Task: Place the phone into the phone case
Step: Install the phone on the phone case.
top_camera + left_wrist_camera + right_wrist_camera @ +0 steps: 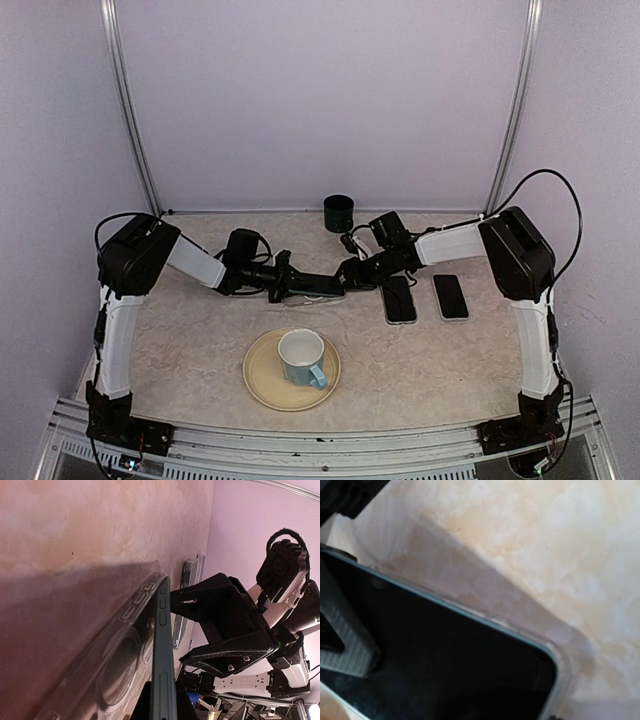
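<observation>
Holding the phone [163, 645] by one short end in the left gripper [300, 287], shut tight on it, above the middle of the worktop [190, 340] and not touching it. Keeping the clear case [117, 660] against the phone only at the far end, slanting away from its back, the round ring of the case showing through on the worktop side. Not yet having the phone sitting fully inside the case; only seeing a thin clear rim around one corner of the dark screen in the right wrist view.

Reaching in from the right with the right gripper [179, 625], jaws standing about half apart and closing on nothing. Resting, as it seems, one finger [342, 635] flat on the screen near one end of the phone.

Seeing two more phones lying flat on the worktop just right of the grippers, one [400, 298] nearer and one [451, 296] farther right, side by side and apart. Seeing also a plate [262, 385] near the front with a mug [300, 355] standing on it, and a dark cup [339, 212] at the back wall.
</observation>
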